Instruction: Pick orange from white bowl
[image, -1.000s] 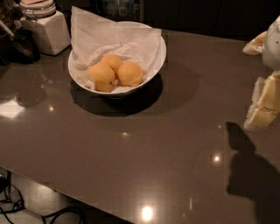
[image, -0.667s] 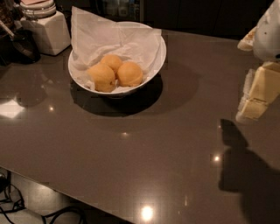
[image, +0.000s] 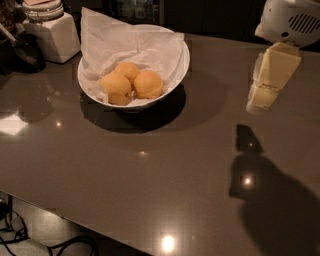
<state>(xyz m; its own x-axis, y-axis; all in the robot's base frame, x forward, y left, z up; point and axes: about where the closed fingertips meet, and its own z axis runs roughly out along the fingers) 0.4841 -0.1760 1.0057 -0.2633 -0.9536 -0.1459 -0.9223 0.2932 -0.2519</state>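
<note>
The white bowl (image: 183, 64), lined with crumpled white paper, stands at the back left of the dark glossy table. Three round fruits lie in it. The orange (image: 148, 84) is the deeper-coloured one on the right. Two paler fruits lie to its left (image: 116, 88) and behind it (image: 127, 70). My gripper (image: 261, 100) is cream-coloured and hangs down from the white arm at the upper right. It is above the table, well to the right of the bowl and apart from it. It holds nothing that I can see.
A white square-based jar (image: 52, 31) stands at the back left, with a dark object (image: 20, 50) beside it. The table's front edge runs diagonally across the bottom left, with cables (image: 60, 245) on the floor below. The arm's shadow (image: 265, 190) lies at the right.
The gripper has moved left and further back over the table, closer to the bowl. The bowl and fruits have not moved.
</note>
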